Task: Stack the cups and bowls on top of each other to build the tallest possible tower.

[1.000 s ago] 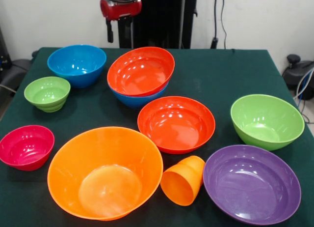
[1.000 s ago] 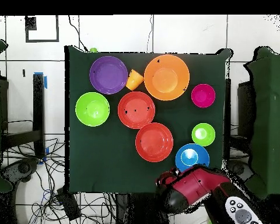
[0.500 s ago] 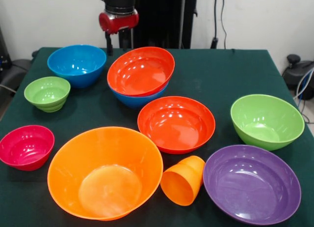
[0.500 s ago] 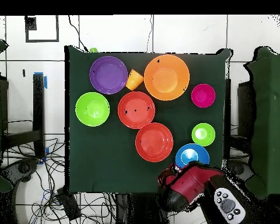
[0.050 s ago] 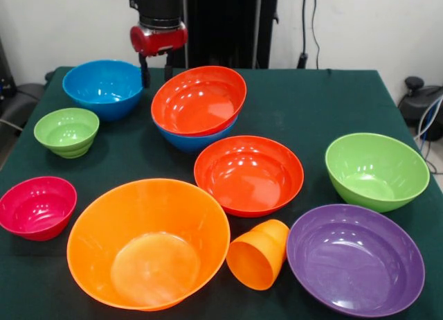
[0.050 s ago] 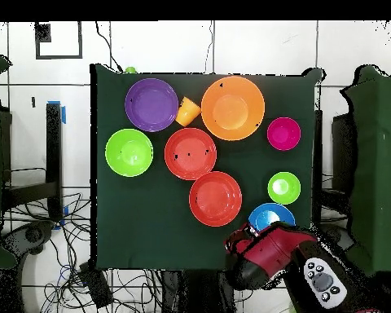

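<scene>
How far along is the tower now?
Done: one red-orange bowl sits tilted in a blue bowl. In hand: nothing; the claw hangs open by the other blue bowl. Left: every other bowl and the tipped orange cup lie loose.

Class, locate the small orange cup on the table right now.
In the front view the orange cup lies tipped on its side near the front edge, between the large orange bowl on its left and the purple bowl on its right.

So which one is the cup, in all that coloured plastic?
Find the large orange plastic bowl at the near edge of the green table. The small orange plastic tumbler lies tipped between it and the large purple plastic bowl: tapered and narrow, unlike any bowl.
</scene>
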